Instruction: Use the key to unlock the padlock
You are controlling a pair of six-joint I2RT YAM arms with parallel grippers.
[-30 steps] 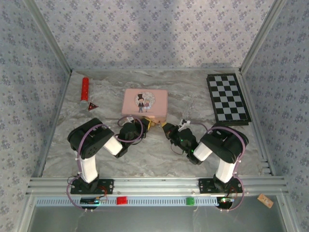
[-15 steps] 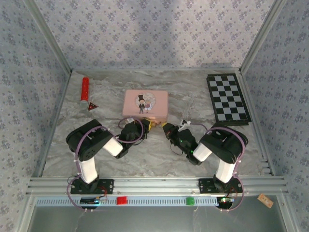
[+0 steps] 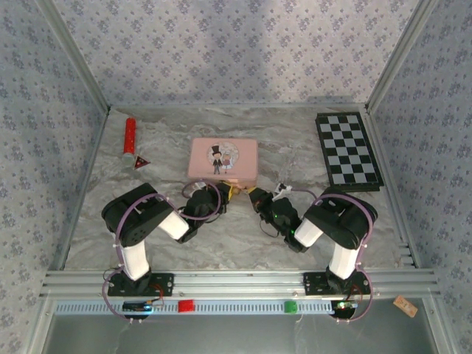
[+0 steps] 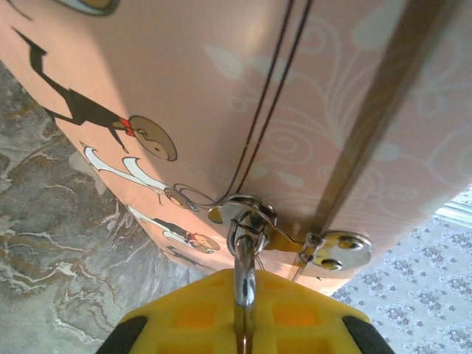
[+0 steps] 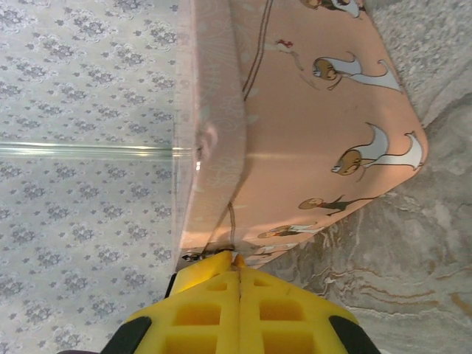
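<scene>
Directly ahead of both sets of fingers stands the pink tin (image 3: 222,160). The left gripper (image 4: 243,299) is clamped on the padlock (image 4: 243,262), its silvery shackle hooked through the tin's clasp (image 4: 254,214) just past the fingertips. The right gripper (image 5: 238,284) has its fingers pressed together close to that clasp; whether they pinch anything is unclear.

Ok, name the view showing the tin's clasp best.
The left wrist view: the silvery clasp on the pink tin is close and sharp, with the padlock shackle through it, pinched by the left gripper. The right wrist view catches a sliver at the tin's edge; from the top it is a tiny speck.
</scene>
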